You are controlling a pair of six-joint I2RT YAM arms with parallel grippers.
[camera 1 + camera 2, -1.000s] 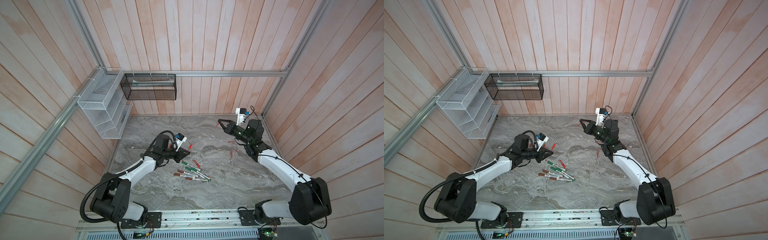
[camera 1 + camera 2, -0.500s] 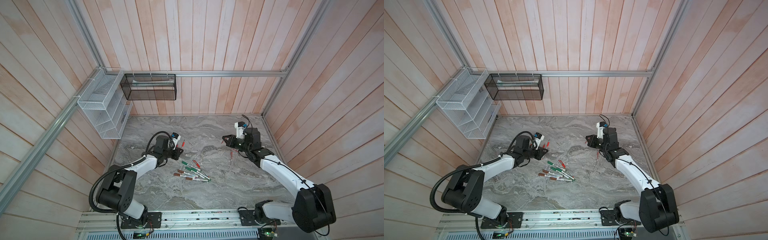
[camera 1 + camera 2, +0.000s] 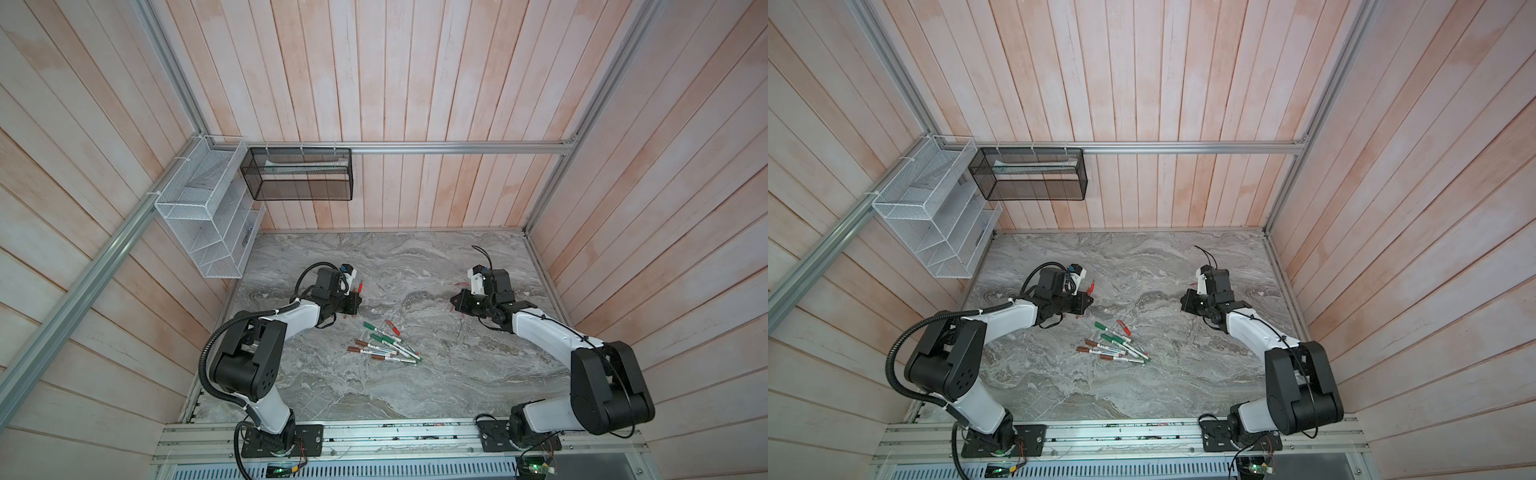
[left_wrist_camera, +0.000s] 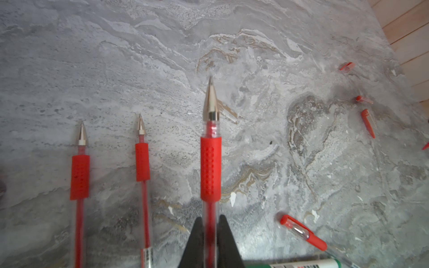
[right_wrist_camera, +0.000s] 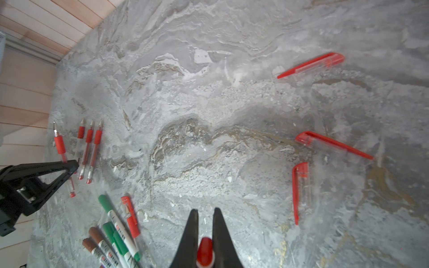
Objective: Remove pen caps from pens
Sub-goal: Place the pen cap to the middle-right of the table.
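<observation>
In both top views the markers (image 3: 384,347) lie heaped mid-table (image 3: 457,374), between my two arms. At the left wrist, my left pincer (image 4: 210,220) is clamped on an uncapped red pen (image 4: 210,167), with two bare pens (image 4: 80,176) lying beside it. At the right wrist, my right pincer (image 5: 205,211) pinches a red cap (image 5: 204,251), and three loose caps (image 5: 299,185) lie scattered ahead.

Glossy clear-plastic, metal-tipped pen (image 4: 210,167); matt, stone-look marbled table (image 4: 116,58).
</observation>
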